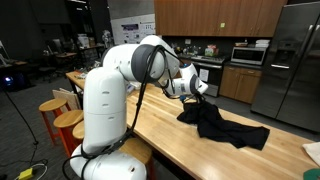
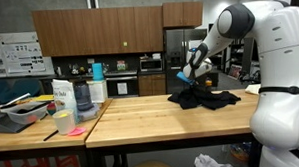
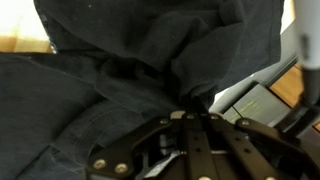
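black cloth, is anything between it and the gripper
Nothing visible. In the wrist view the gripper is shut on a bunched fold of the cloth. The rest of the cloth lies on the table.

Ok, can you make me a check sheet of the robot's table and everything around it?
surface: long wooden table
job's things: black cloth, crumpled, one part lifted
clutter: carton, blue bottle, tray, cup, away from the cloth
fingers: shut on the black cloth
cables: black cable along the arm
surroundings: kitchen cabinets, fridge, stools
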Robot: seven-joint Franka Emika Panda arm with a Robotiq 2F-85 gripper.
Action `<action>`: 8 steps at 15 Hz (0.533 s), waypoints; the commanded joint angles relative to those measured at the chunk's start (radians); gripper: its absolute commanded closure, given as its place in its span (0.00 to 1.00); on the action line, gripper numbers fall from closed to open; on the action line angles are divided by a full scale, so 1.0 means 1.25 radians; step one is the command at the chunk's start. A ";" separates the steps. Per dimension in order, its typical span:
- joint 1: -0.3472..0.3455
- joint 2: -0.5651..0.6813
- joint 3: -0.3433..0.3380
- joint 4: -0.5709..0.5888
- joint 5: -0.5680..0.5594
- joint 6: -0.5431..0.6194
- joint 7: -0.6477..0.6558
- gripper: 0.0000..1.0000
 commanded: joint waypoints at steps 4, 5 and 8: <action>0.029 0.002 -0.003 0.038 -0.017 -0.016 0.020 0.99; 0.014 0.003 0.013 0.044 -0.016 -0.018 0.018 0.99; 0.003 -0.001 0.017 0.050 0.001 -0.017 0.014 0.99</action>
